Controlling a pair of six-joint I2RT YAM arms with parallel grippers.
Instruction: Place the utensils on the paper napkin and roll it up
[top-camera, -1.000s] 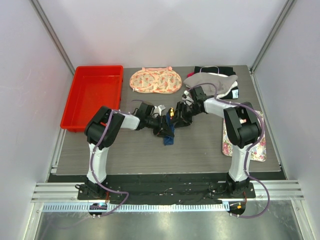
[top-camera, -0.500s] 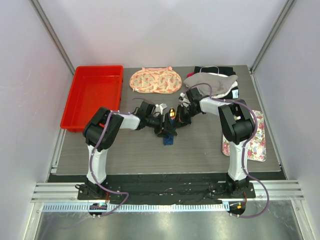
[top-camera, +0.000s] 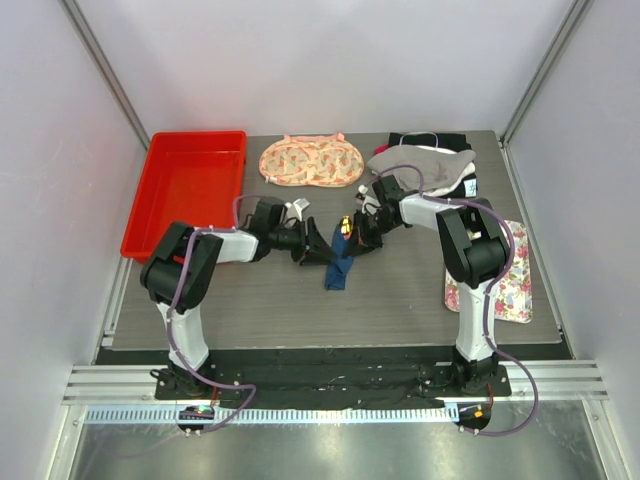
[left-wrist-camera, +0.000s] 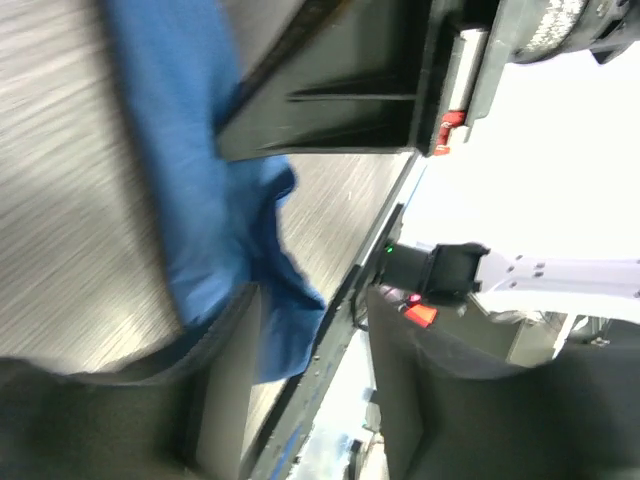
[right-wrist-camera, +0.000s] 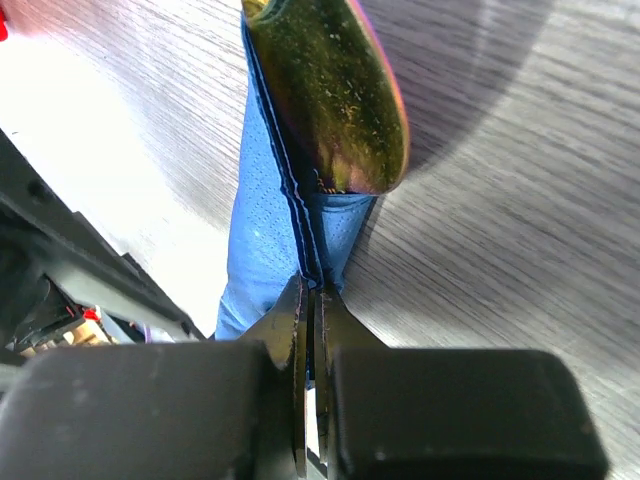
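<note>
So, right wrist view first: the right gripper was caught clamped tight. Its fingers were pressed together with only a thin edge of the paper napkin pinched in the seam. Just above the tips in that frame, a utensil was shown with its yellowish-gold rounded end, tinged purple at the rim, laid against the napkin's fold. None of that pinch could be made out from the top view, which was far too small for it.

The left wrist view was blurry. The left gripper was seen with its jaws spread apart, dark fingers at the bottom of the frame. The napkin ran from the upper left down into the gap between them. Whether either finger touched it couldn't be told.

From the top view, the left gripper and right gripper were placed close together at mid-frame. The napkin was bunched into a narrow dark blue strip trailing down from them on the table. A yellow-orange bit of the utensil was visible between the grippers.

Further out, a red tray was seen at upper left and a peach floral cloth at top centre. A white floral mat was seen at right.
</note>
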